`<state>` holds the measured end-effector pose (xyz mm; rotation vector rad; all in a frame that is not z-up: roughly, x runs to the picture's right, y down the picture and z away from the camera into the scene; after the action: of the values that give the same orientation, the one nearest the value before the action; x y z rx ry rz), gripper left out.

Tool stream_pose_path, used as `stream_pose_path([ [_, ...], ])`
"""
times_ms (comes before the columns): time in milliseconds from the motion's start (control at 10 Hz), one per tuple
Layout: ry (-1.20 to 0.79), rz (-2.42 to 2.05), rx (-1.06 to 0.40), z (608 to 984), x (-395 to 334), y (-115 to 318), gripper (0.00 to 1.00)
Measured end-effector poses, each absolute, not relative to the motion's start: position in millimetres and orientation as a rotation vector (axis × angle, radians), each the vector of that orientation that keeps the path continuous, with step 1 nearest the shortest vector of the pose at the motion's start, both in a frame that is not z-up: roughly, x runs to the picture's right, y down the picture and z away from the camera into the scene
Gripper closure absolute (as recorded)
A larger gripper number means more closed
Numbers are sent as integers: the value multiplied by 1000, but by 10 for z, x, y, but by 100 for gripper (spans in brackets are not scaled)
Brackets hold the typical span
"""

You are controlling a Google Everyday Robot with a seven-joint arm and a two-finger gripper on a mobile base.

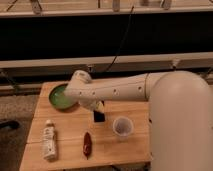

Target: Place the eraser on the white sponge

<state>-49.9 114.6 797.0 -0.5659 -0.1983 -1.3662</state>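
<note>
My gripper [98, 109] hangs down from the wrist over the middle of the wooden table [70, 155], just right of the green bowl. A small black block, the eraser [99, 116], shows directly under the gripper, well above the tabletop. The gripper seems to hold it. The white sponge does not show; it may be hidden behind my arm [120, 90], which crosses the table from the right.
A green bowl [59, 98] sits at the back left, partly covered by my wrist. A white tube-like bottle [48, 141] lies at the front left. A slim dark-red object [87, 144] lies at the front middle. A white paper cup [122, 127] stands right of the eraser.
</note>
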Motion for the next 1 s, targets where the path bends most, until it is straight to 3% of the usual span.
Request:
stream_pose_path([
  [800, -240, -1383, -502, 8450, -791, 586, 100],
  [1000, -262, -1335, -517, 8711, -771, 397, 72],
])
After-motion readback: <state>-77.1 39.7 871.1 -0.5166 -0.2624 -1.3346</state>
